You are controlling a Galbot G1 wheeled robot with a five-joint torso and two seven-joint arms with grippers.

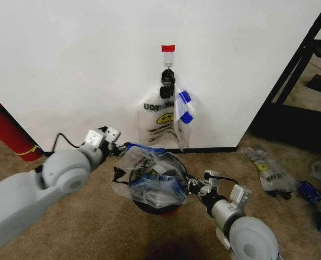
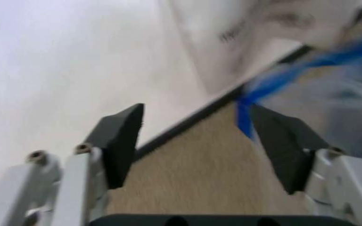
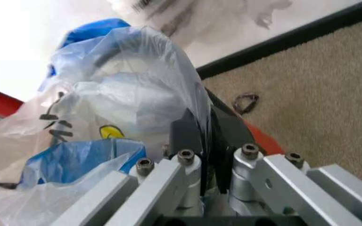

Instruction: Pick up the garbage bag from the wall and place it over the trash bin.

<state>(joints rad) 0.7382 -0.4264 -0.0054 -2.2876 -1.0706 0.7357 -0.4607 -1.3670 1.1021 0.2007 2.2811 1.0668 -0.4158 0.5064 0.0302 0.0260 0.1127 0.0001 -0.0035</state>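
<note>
The garbage bag (image 1: pixel 149 176), thin clear plastic with blue patches, is draped over the small black trash bin (image 1: pixel 161 208), whose red base shows below it. My right gripper (image 1: pixel 191 186) is at the bag's right rim, and in the right wrist view it (image 3: pixel 201 120) is shut on the bag's film (image 3: pixel 130 94) beside the bin's wall (image 3: pixel 231 125). At the bag's left rim my left gripper (image 1: pixel 119 147) stands open (image 2: pixel 197 110), with a blue strip of the bag (image 2: pixel 282 77) brushing one finger. Behind the bin is the white wall (image 1: pixel 68 65).
Another smiley bag (image 1: pixel 163 116) hangs from a hook (image 1: pixel 168 69) under a red tape strip (image 1: pixel 168 48). A red fire extinguisher (image 1: pixel 6 130) leans at the left. More bags (image 1: pixel 271 173) lie on the carpet at the right, near a black shelf frame (image 1: pixel 295 70).
</note>
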